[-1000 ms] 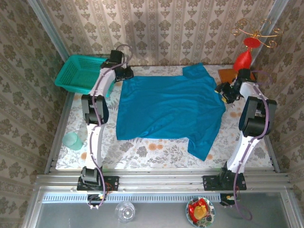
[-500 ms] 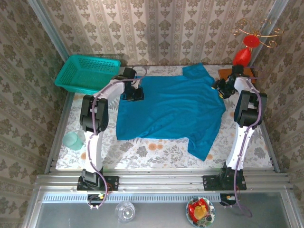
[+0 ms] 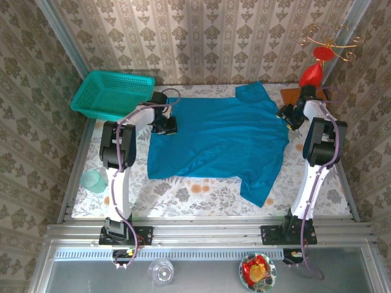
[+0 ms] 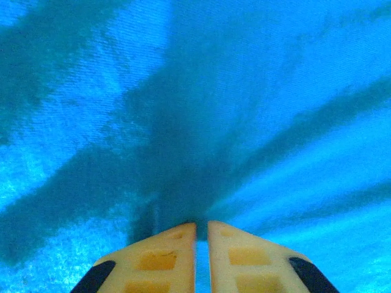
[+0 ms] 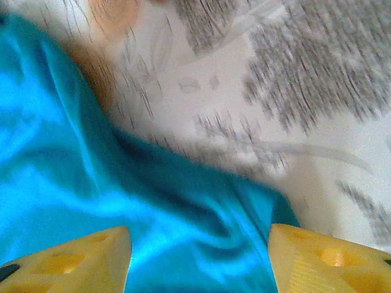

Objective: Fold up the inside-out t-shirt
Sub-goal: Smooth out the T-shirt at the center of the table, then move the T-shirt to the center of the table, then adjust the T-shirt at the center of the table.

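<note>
Basically, bright blue short-sleeved fabric t-shirt [image 3: 220,137] lies spread over the middle of the flower-patterned tablecloth [image 3: 195,192], mostly flat. One sleeve points to the far right corner, another hangs toward the near right. The left edge is nearly straight and flat.

Left gripper [image 3: 166,126] sits on the t-shirt's left side. In the left wrist view its yellow fingers [image 4: 159,256] are pressed almost together with a thin strip of blue fabric visible between them, so it is not clamped on the t-shirt. Dark creases fan out from the fingertips.

Right gripper [image 3: 286,116] is at the t-shirt's right edge, just below the far sleeve. In the right wrist view its yellow fingers [image 5: 73,253] stand well apart, nothing gripped. The folded blue hem lies between them on the patterned cloth, and that view is blurred.

Teal plastic mesh basket [image 3: 110,94] at far left corner, apart from the t-shirt. Pale green translucent cup [image 3: 93,180] at the left table edge. Red cone-shaped ornament [image 3: 311,76] at far right, behind the right arm
</note>
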